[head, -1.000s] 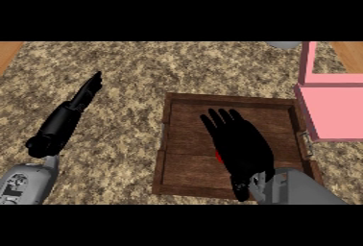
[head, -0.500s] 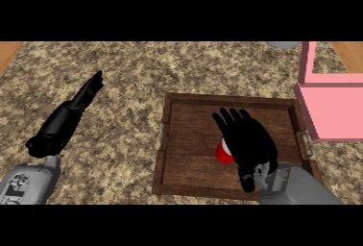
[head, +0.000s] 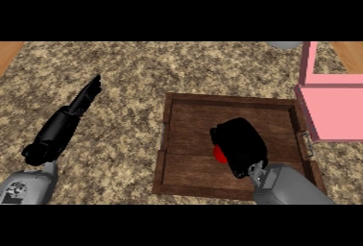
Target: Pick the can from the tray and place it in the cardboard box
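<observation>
Curling down over the middle of the wooden tray (head: 186, 144), the right hand (head: 239, 144) has its fingers bent round a red can (head: 220, 154), which peeks out as a small red patch at the hand's left edge. Most of the can is hidden under the black palm, so how it stands inside the grasp cannot be made out. The can sits within the tray's rim, roughly at the centre of its floor, on the dark brown planks. The grey right forearm (head: 287, 185) comes in from the lower edge and crosses the tray's near right corner.

Just beside the tray's right wall stands the pink cardboard box (head: 333, 113), its tall walls rising towards the upper right. A small metal latch (head: 308, 144) shows on the tray's right side, between tray and box. A grey rounded object (head: 285, 44) sits at the top edge, left of the box; what it is cannot be told.

Over on the left, well apart from the tray, the left hand (head: 78, 103) rests above the speckled granite counter (head: 120, 72), fingers straight and together, pointing away towards the upper right, holding nothing. Strips of wood (head: 10, 53) show at the counter's upper corners.
</observation>
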### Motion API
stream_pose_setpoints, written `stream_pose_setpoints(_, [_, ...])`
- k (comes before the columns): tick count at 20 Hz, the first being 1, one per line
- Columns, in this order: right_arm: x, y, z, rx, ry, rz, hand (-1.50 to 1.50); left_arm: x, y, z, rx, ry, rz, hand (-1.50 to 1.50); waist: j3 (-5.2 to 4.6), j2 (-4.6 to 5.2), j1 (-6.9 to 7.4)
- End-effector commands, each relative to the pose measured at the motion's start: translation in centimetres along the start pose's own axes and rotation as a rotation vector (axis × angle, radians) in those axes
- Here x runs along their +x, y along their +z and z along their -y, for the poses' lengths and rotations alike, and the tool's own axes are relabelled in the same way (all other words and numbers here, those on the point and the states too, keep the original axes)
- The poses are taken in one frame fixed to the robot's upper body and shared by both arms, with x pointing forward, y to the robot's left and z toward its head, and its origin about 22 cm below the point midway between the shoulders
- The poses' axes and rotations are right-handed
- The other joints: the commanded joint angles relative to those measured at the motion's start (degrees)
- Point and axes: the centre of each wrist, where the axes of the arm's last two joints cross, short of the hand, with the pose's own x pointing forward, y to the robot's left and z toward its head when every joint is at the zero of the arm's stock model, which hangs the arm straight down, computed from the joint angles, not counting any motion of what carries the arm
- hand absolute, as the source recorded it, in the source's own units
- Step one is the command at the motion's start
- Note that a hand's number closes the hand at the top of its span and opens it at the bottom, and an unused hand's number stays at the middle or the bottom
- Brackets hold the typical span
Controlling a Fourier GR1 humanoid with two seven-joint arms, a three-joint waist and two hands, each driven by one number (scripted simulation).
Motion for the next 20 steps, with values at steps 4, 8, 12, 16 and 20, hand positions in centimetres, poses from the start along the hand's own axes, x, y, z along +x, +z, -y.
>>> stream_pose_setpoints(4, [-1.1,3.5,-2.8,-0.039,0.04,0.344,1.5,0.3,-0.9,-0.8,0.036,-0.003,-0.014,0.0,0.11,0.06,-1.57])
stream_pose_setpoints(8, [0.3,7.2,-4.7,0.053,0.001,0.791,1.5,0.0,-0.1,-0.4,0.038,0.0,-0.018,0.0,0.38,-0.05,-1.55])
stream_pose_setpoints(12, [-3.2,11.0,-4.4,-0.06,-0.008,0.953,1.5,0.2,-0.1,-1.5,0.074,-0.003,-0.024,0.0,0.41,-0.31,-3.57])
stream_pose_setpoints(16, [-6.6,13.6,-3.6,-0.215,0.0,1.03,1.5,-1.2,1.5,-0.8,0.056,0.009,-0.024,0.0,0.31,-0.3,-3.45])
stream_pose_setpoints(20, [-10.2,15.2,-0.7,-0.362,0.083,1.07,1.5,-1.1,1.0,-0.8,0.065,0.015,-0.032,0.0,0.24,-0.33,-3.97])
